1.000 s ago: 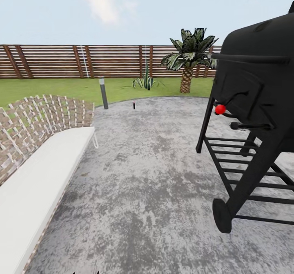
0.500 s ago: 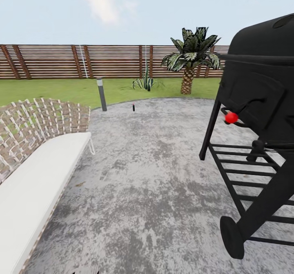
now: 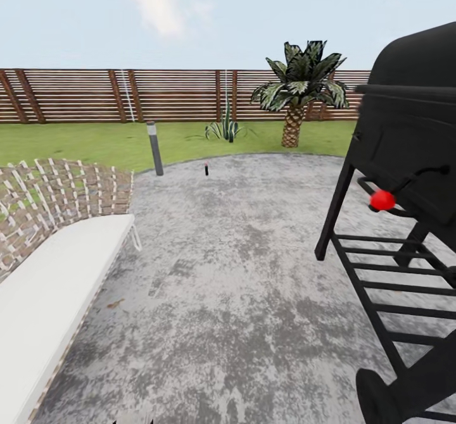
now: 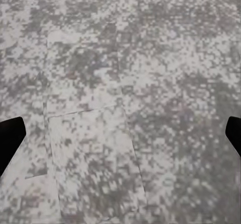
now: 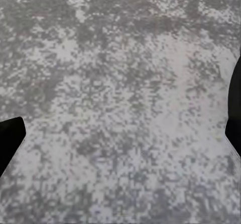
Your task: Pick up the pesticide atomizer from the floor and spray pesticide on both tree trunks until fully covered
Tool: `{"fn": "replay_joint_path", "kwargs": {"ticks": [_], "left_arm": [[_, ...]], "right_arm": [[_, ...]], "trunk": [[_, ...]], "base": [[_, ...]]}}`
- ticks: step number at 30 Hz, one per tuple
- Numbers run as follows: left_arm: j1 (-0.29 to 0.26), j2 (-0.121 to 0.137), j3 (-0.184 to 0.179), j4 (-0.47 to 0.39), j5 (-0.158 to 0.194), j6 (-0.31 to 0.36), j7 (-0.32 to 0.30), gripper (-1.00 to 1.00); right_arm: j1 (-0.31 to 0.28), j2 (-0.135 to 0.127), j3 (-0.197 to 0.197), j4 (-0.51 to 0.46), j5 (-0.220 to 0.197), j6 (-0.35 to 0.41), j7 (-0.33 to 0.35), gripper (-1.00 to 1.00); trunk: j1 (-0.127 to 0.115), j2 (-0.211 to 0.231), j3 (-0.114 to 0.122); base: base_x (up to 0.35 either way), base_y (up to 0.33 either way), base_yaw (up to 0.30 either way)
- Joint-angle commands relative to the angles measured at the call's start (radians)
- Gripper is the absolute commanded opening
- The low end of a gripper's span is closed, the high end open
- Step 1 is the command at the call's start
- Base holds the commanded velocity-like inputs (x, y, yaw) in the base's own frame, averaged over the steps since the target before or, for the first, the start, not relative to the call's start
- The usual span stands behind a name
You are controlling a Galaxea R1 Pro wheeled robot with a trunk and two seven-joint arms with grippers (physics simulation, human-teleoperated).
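Left wrist view: we see our left gripper (image 4: 120, 136) spread wide, its two dark fingertips (image 4: 10, 136) at opposite edges of the picture, nothing between them but mottled grey paving (image 4: 120, 83). In the right wrist view our right gripper (image 5: 123, 123) is likewise wide apart and holds nothing, over the same grey ground.

In the head view the paved patio (image 3: 234, 272) stretches ahead. To our left sits a woven bench (image 3: 57, 247) with a white cushion, cut off by the picture's edge. To our right stands a black barbecue grill (image 3: 405, 177) with a red knob (image 3: 382, 200), also cut off at the edge.

At the far rim of the paving, near a short grey lamp post (image 3: 154, 148), a small dark upright object (image 3: 206, 169) stands, its long axis vertical; it is too small for us to say what it is. Beyond lies the garden's lawn (image 3: 82, 139), a spiky plant (image 3: 225, 126), a palm (image 3: 297, 88) and the slatted brown fence (image 3: 95, 95).
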Motion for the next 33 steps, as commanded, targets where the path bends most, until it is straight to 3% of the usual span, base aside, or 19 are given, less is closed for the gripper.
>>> {"fn": "replay_joint_path", "kwargs": {"ticks": [1,20,33], "left_arm": [[0.000,0.002,0.001,0.001,0.001,-0.003,0.001,1.00],[0.000,0.009,0.001,0.001,0.004,-0.003,0.001,1.00],[-0.001,0.008,0.001,0.001,0.002,-0.003,0.001,1.00]], "right_arm": [[0.000,0.000,0.000,0.001,0.001,-0.003,-0.001,1.00],[0.000,0.000,0.000,0.001,0.001,-0.003,0.000,1.00],[0.000,0.000,0.000,0.001,0.001,-0.003,-0.001,1.00]], "trunk": [[0.000,0.000,-0.001],[0.000,0.000,-0.001],[0.000,0.000,-0.001]], "base": [[0.340,0.094,0.000],[0.300,0.184,0.000],[0.332,0.022,0.000]]}}
